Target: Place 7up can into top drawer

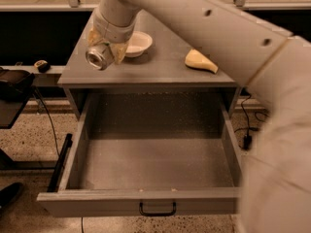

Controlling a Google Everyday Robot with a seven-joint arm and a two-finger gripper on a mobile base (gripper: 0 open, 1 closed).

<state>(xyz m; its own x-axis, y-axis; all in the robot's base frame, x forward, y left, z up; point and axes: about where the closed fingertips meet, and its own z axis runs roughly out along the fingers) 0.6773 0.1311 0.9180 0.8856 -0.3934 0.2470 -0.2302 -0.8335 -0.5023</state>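
One gripper (106,48) is holding one can (97,58) above the counter's (160,69) left front; one bowl (138,42), one sponge (200,62) and one drawer (146,201) are showing.

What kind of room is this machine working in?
Probably a lab or office test area: a plain grey metal cabinet with its wide top drawer open, black cables on speckled floor. The two-finger gripper holds a small silvery 7up can above the cabinet's left side.

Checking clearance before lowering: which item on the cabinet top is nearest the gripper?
The white bowl, just beside the gripper holding the 7up can; the yellow sponge lies well farther right.
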